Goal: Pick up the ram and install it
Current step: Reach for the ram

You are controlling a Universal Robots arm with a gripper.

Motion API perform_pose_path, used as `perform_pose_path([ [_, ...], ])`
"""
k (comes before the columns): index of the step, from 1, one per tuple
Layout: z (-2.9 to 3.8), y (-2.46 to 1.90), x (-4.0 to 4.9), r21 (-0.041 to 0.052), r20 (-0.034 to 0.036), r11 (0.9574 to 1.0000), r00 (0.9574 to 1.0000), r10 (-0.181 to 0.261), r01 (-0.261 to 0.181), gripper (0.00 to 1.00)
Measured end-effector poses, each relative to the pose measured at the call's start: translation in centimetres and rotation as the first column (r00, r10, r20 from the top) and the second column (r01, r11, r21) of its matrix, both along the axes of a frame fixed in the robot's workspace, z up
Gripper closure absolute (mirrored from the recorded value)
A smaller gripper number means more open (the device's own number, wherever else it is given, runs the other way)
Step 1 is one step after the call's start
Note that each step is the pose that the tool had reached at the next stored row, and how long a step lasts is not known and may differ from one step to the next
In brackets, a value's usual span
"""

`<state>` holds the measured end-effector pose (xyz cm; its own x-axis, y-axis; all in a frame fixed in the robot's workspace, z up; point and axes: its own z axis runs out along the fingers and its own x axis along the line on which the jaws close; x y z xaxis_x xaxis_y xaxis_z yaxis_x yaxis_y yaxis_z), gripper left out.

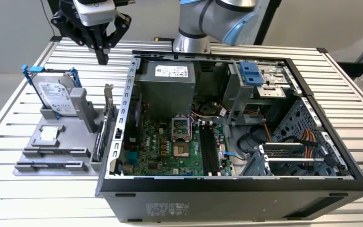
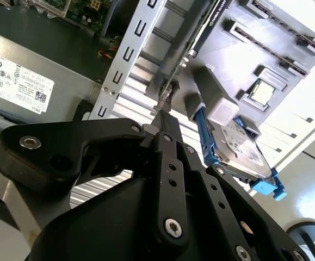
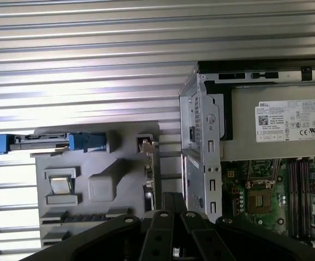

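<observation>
Exterior view: a slatted metal tabletop (image 1: pixel 17 198) runs out of the frame at the bottom. An open computer case (image 1: pixel 232 189) lies on it across the middle and right. The green motherboard (image 1: pixel 168 151) faces up inside, with long black slots (image 1: pixel 210 151) beside the processor socket. Whether anything sits in those slots is hard to make out.

The robot arm (image 1: pixel 213 19) rises behind the case at top centre and is cut off by the top edge.

A grey holder (image 1: pixel 74 139) rests on the tabletop at the left of the frame, just beside the case. A silver hard drive (image 1: pixel 54 94) in a blue frame stands tilted at the holder's far end. An expansion card (image 1: pixel 108 127) stands on edge between the holder and the case wall, and the first wrist view shows it edge-on (image 3: pixel 148 174). A small square chip (image 1: pixel 50 135) lies flat in a tray in the middle of the holder.

The claw (image 1: pixel 101 56) hangs at the upper left of the exterior view, above the gap between the holder and the case. Its fingers are pressed together with nothing between them, which both wrist views show (image 2: pixel 165 122) (image 3: pixel 172 198). In both wrist views its black body blocks part of the holder.

The ram (image 1: pixel 52 152) sits on edge in a groove at the holder's near end, towards the lower left of the exterior view, well apart from the claw. It reads only as a thin dark strip, so its colour and chips cannot be made out. A second, similar strip lies in the next groove. In the first wrist view the ram (image 3: pixel 81 217) shows as a dark line on the grey holder.
</observation>
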<state>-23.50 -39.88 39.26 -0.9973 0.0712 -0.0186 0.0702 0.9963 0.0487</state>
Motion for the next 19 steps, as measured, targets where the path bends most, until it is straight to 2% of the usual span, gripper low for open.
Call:
perform_pose_path([
  [19,0.0,0.0,-2.21,0.0,0.0,1.0,1.0,0.0,0.0,1.0],
])
